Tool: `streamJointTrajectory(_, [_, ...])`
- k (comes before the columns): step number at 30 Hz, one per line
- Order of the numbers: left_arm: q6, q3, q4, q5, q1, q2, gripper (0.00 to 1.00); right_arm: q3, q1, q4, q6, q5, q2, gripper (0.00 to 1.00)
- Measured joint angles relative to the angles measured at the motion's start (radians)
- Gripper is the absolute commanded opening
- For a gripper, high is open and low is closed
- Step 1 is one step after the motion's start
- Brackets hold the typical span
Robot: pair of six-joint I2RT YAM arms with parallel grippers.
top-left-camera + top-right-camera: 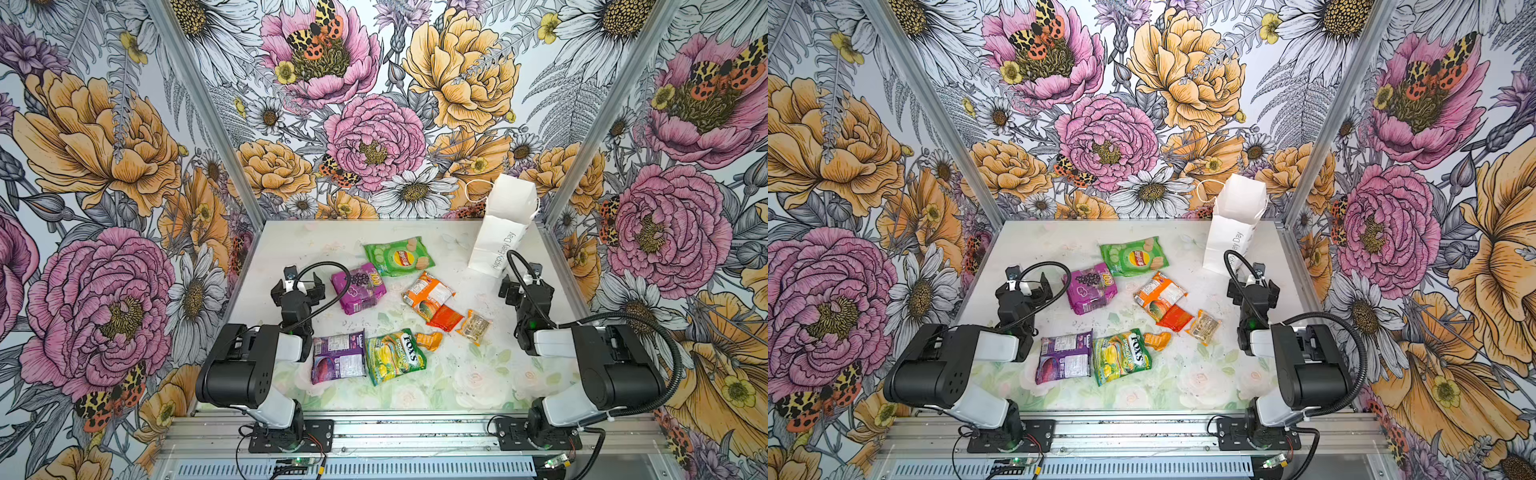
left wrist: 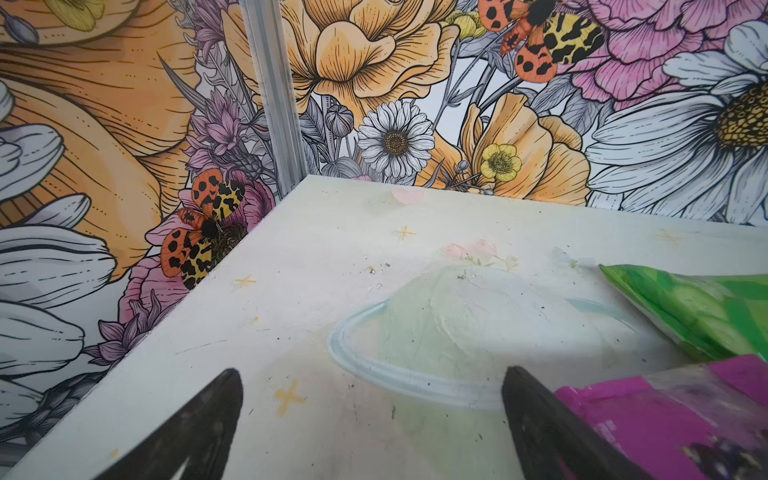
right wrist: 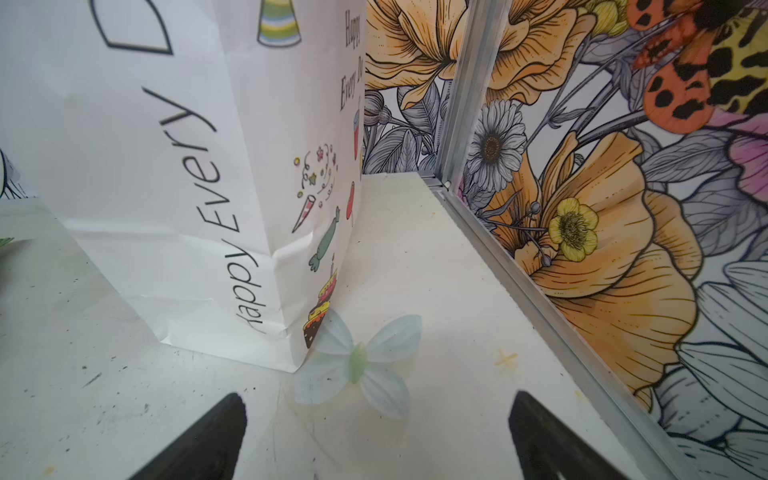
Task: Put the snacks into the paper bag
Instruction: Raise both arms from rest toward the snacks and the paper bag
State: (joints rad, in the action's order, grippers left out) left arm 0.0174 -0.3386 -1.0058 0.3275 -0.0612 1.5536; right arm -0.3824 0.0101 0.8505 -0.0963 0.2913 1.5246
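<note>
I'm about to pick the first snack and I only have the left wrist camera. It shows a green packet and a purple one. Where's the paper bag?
Observer: The paper bag stands upright in the far right corner of the table.
Operator: Is the right arm doing anything with it?
Observer: No. The right gripper is open and empty, pointed at the bag's base without touching it.
Operator: Any snacks besides my two?
Observer: Six more lie on the table. The FOX'S packet and a second purple packet sit side by side nearest the front.
</note>
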Motion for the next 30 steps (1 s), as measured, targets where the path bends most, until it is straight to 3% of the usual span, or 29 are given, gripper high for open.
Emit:
streamJointTrajectory(25, [-0.018, -0.008, 0.029, -0.116, 0.053, 0.0, 0.99, 0.0, 0.0, 0.0, 0.0, 0.0, 0.0, 1.0])
streamJointTrajectory(30, [0.023, 0.08, -0.049, -0.137, 0.016, -0.043, 0.99, 0.002, 0.0, 0.003, 0.0, 0.0, 0.0, 1.0])
